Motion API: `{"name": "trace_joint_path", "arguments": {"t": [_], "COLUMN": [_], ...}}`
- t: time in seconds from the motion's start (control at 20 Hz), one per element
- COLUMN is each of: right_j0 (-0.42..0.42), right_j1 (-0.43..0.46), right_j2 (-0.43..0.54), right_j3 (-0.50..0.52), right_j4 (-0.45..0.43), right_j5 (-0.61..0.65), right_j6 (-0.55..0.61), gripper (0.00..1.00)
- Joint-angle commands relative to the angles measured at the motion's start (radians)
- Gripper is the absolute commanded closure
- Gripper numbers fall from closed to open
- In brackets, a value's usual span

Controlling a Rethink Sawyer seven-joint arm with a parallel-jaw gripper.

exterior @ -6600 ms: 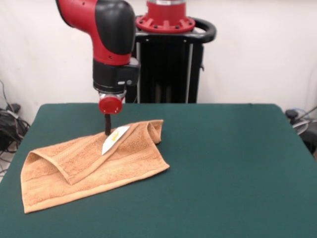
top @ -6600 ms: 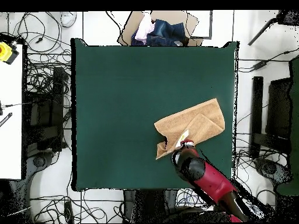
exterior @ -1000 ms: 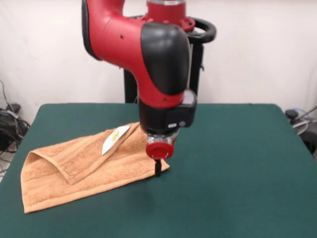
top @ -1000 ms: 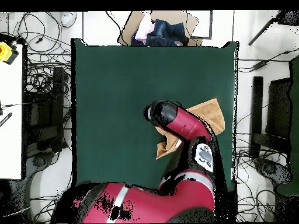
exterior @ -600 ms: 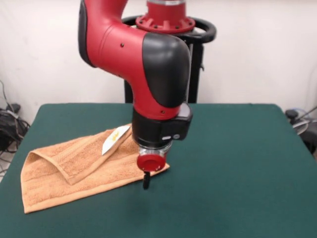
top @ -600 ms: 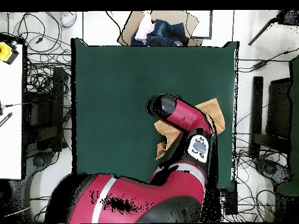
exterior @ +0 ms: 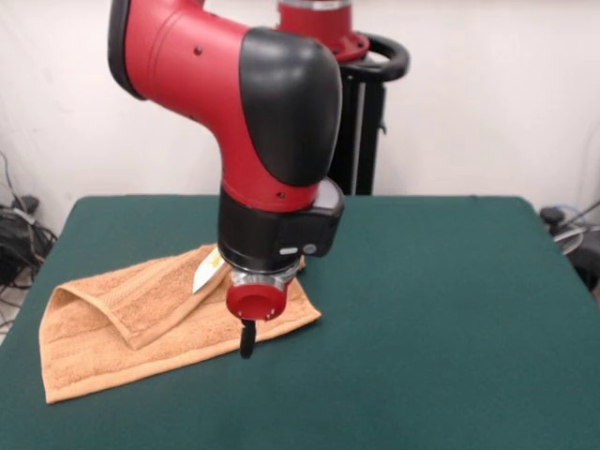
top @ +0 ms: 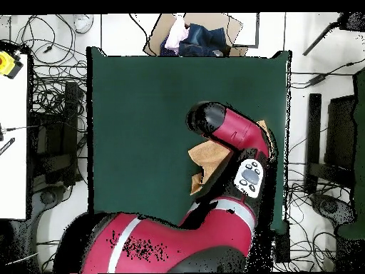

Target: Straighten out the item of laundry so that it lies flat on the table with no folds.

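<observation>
White wall behind, large dark green felt-topped table (exterior: 441,309). Orange-tan terry hand towel (exterior: 112,328) lies on the table's left part in front view, one flap folded over, woven border bands showing. Small white care tag (exterior: 208,273) on the fold, yellow print too small to read. Red and black robot arm (exterior: 253,112) hangs over the towel's right corner; black gripper (exterior: 247,338) tip at the towel's near edge, cannot tell if open or closed. Overhead: arm covers most of the towel.
</observation>
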State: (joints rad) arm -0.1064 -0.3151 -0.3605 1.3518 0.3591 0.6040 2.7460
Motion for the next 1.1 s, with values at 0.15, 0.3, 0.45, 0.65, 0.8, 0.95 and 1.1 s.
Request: {"name": "trace_joint_path", "arguments": {"t": [0.15, 0.3, 0.45, 0.65, 0.8, 0.95, 1.1], "right_j0": [-0.076, -0.074, -0.076, -0.084, -0.142, -0.183, -0.184], "right_j1": [-0.055, -0.049, -0.051, -0.055, -0.061, -0.070, -0.073], "right_j2": [0.280, 0.305, 0.323, 0.348, 0.437, 0.507, 0.513], "right_j3": [0.261, 0.297, 0.314, 0.323, 0.360, 0.391, 0.386], "right_j4": [0.144, 0.158, 0.169, 0.176, 0.183, 0.186, 0.175], "right_j5": [-0.154, -0.219, -0.237, -0.230, -0.262, -0.286, -0.280], "right_j6": [0.106, 0.126, 0.125, 0.114, 0.075, 0.062, 0.080], "gripper": [0.00, 0.00, 0.00, 0.00, 0.00, 0.00, 0.00]}}
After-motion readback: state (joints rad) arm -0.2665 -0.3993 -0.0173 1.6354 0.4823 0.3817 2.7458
